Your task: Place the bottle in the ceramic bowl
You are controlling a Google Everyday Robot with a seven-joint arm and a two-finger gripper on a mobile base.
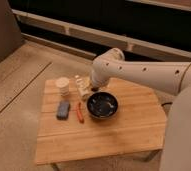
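The small cream-white bottle (80, 84) lies on its side on the wooden table (114, 135), between a ribbed cup and the bowl. The glossy black ceramic bowl (102, 105) sits just right of it, near the table's middle, with nothing in it. My gripper (87, 90) hangs from the white arm (139, 72), which reaches in from the right. It is high over the table, in the picture just right of the bottle and at the bowl's far left rim. The arm's wrist hides the gripper's far side.
A squat cream ribbed cup (63, 85) stands left of the bottle. A blue-grey block (63, 109) and a thin orange-red item (79, 113) lie in front of them. The robot's white body (186, 135) fills the right side. Concrete floor surrounds the table.
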